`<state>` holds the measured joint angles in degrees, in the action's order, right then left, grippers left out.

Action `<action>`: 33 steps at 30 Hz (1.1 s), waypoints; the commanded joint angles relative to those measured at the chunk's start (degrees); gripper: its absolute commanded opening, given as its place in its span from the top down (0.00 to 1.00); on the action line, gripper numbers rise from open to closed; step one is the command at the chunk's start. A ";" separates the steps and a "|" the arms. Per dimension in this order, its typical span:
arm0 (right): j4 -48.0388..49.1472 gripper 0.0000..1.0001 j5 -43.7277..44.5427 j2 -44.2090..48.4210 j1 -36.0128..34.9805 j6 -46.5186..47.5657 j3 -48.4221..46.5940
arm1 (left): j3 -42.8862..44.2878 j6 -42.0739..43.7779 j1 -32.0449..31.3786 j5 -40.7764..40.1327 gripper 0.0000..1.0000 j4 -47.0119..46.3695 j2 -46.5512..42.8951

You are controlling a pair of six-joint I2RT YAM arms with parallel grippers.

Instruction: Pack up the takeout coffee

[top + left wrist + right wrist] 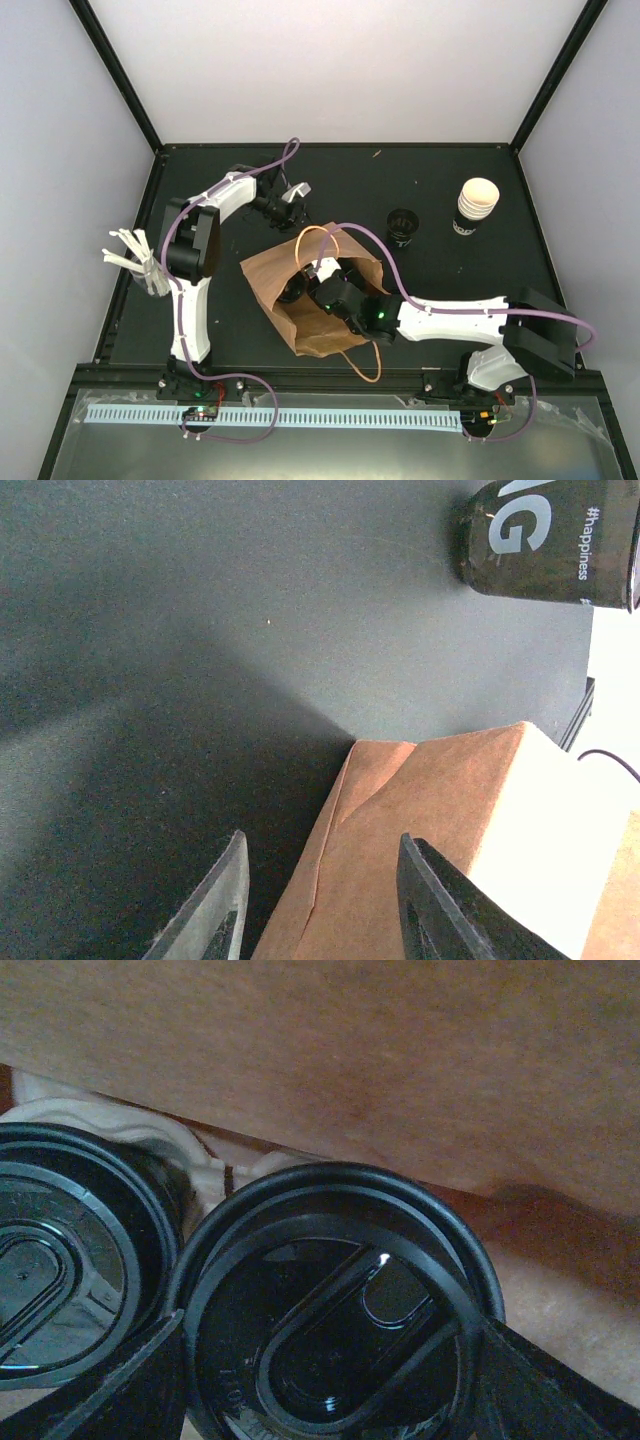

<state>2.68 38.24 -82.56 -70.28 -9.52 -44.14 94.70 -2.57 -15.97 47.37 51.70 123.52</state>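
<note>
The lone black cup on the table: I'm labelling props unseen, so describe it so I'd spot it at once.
On the black table, look past the brown paper bag, toward the far right. A single black cup stands upright there, clear of the bag. Unlike the nested stack of cups to its right, its inside is dark, not cream.

Black table (480, 270) carried 1 brown paper bag (265, 275) lying flat, 1 black cup (402, 228), 1 nested cup stack (475, 207).

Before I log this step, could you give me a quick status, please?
Right gripper shut on lidded coffee cup inside paper bag. Left gripper open over bag's edge. Second lidded cup close beside the first.
</note>
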 commanded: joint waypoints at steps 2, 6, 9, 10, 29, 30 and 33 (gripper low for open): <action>2.64 0.59 -0.03 -1.79 0.61 -1.76 -0.51 | 1.59 1.60 -1.35 2.42 0.57 2.59 1.43; 2.70 0.59 0.11 -2.61 0.67 -2.56 -0.16 | 1.66 1.60 -1.35 2.37 0.57 2.66 1.71; 3.57 0.59 1.41 -3.92 0.69 -2.75 0.14 | 1.77 1.64 -1.35 2.58 0.58 2.69 1.85; 3.83 0.59 1.90 -4.45 0.67 -2.66 0.11 | 1.91 1.68 -1.35 2.59 0.58 2.96 1.90; 3.68 0.61 -0.10 -7.46 0.78 -5.30 3.51 | 2.19 2.38 -1.57 2.84 0.60 3.58 2.77; 3.27 0.61 -0.66 -7.65 0.76 -6.06 3.73 | 2.16 2.39 -1.61 2.81 0.60 3.58 2.80; 1.26 0.61 -1.40 -8.56 0.76 -7.84 3.76 | 2.32 2.39 -1.61 2.83 0.60 3.67 2.89</action>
<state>8.67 38.92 -88.36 -70.24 -12.64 -42.30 95.26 -1.83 -16.56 48.18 52.75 125.25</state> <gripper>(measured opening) 0.715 0.405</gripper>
